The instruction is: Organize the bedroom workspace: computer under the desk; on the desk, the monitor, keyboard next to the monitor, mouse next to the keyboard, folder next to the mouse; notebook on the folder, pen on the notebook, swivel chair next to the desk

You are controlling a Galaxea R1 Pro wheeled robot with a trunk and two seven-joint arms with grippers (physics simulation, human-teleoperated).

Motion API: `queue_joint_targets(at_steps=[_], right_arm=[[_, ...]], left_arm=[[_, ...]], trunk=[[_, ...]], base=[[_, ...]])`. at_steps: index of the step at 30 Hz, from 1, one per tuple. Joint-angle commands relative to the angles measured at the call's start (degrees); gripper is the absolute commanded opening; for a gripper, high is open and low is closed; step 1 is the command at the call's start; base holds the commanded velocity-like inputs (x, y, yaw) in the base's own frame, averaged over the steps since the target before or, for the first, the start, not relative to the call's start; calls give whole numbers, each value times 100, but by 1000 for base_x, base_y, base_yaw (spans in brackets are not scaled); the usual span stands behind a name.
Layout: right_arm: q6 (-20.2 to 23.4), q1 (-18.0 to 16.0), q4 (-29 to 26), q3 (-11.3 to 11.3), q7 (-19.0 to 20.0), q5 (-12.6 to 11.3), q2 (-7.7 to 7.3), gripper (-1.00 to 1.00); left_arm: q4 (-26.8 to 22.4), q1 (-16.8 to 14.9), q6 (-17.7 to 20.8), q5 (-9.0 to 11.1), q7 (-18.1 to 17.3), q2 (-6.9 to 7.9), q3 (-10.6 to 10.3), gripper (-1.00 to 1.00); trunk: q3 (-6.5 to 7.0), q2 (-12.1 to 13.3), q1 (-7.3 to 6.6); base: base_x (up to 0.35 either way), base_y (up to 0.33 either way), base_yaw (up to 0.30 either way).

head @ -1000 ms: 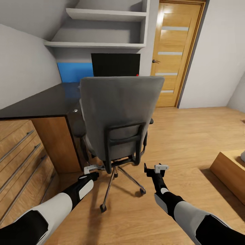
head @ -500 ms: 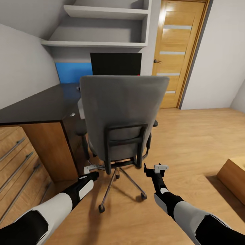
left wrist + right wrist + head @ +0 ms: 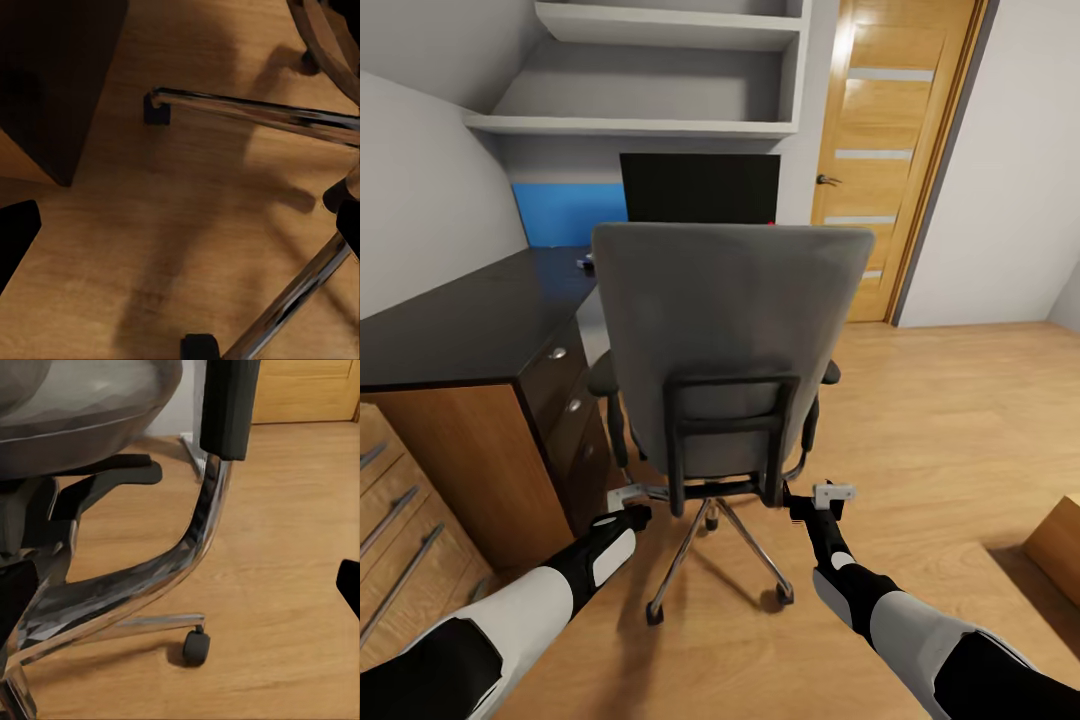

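Head view: grey swivel chair [image 3: 725, 340].

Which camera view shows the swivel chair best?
The head view: the swivel chair shows whole, from backrest to castors. The left wrist view shows chrome base legs; the right wrist view shows its seat underside and one castor.

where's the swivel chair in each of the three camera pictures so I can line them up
Head view: the swivel chair stands centre frame, its grey back toward the camera.
Left wrist view: two chrome legs of its base with black castors, over the wood floor.
Right wrist view: seat underside, a black armrest and the curved chrome support.
Shared landmark: the chrome star base on black castors.
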Motion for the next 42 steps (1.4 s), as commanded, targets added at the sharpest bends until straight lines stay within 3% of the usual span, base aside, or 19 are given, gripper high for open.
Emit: queue_joint_targets(at_steps=[1, 9, 27, 42], right_arm=[[-10, -4, 2, 49, -48, -11, 0, 100], [-18, -4, 2, 51, -48, -11, 0, 100], [-17, -4, 2, 50, -58, -23, 51, 100], [-1, -4, 9, 50, -282, -18, 221, 100]], left_arm=[[-24, -8, 20, -12, 18, 0, -53, 100], [-24, -8, 28, -13, 21, 2, -57, 100], [-24, -8, 29, -11, 27, 6, -36, 100], [-11, -8, 34, -29, 25, -61, -60, 100]], trunk=[[-4, -2, 1], [-4, -2, 1], [-4, -2, 1], [-4, -2, 1]], base=[[297, 0, 0], [53, 0, 0], [-300, -103, 6], [-151, -190, 226]])
